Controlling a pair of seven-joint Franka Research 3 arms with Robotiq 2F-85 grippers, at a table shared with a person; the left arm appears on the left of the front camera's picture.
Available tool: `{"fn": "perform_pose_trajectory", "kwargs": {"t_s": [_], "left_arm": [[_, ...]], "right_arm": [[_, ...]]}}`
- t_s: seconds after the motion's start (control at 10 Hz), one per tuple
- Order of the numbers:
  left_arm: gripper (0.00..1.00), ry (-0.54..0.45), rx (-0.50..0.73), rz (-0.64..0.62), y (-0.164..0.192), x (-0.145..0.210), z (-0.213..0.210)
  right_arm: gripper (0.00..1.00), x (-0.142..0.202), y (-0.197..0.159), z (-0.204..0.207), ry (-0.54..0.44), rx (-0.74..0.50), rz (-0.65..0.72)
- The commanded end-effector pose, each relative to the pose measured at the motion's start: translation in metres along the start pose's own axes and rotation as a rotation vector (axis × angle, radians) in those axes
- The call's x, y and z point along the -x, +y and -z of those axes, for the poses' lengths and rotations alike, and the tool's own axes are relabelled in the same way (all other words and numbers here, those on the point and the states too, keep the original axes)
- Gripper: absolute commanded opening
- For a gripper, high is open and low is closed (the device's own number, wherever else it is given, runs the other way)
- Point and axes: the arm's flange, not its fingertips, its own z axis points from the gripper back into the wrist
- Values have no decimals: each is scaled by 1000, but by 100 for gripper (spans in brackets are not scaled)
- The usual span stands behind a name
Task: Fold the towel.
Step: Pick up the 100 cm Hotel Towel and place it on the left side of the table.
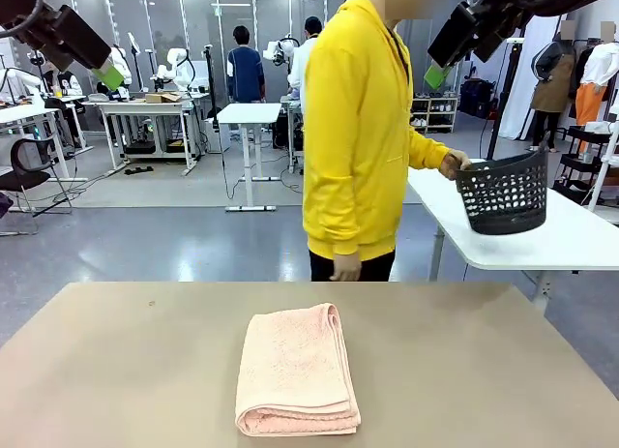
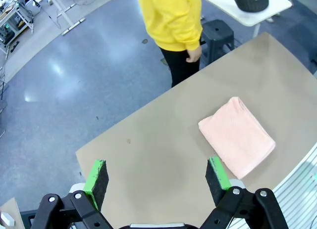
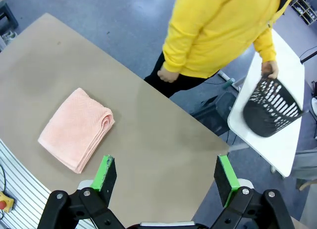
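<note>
The salmon-pink towel (image 1: 295, 369) lies folded into a thick rectangle near the front middle of the tan table (image 1: 116, 371), layered edges toward its right side. It also lies flat in the left wrist view (image 2: 237, 136) and the right wrist view (image 3: 76, 128). My left gripper (image 2: 157, 181) hangs high above the table, open and holding nothing; in the front view it sits at the upper left (image 1: 108, 75). My right gripper (image 3: 167, 178) is likewise raised and open, at the upper right (image 1: 437, 75). Neither touches the towel.
A person in a yellow hoodie (image 1: 363, 129) stands at the table's far edge, one hand holding a dark perforated basket (image 1: 503, 192) tilted on a white side table (image 1: 542, 240). A dark stool (image 2: 216, 32) stands beside the person.
</note>
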Motion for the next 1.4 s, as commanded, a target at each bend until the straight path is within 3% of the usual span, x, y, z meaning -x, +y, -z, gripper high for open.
{"fn": "perform_pose_trajectory", "kwargs": {"t_s": [0.0,0.3,0.9,1.3], "left_arm": [[100,21,-6,-7,0,-3,-3],[100,0,0,0,0,0,0],[100,97,171,-135,11,62,85],[100,65,276,-302,-10,98,136]], "right_arm": [[100,0,-2,0,9,6,7],[100,0,-2,0,9,6,7],[100,0,-2,0,9,6,7],[100,0,-2,0,9,6,7]]}}
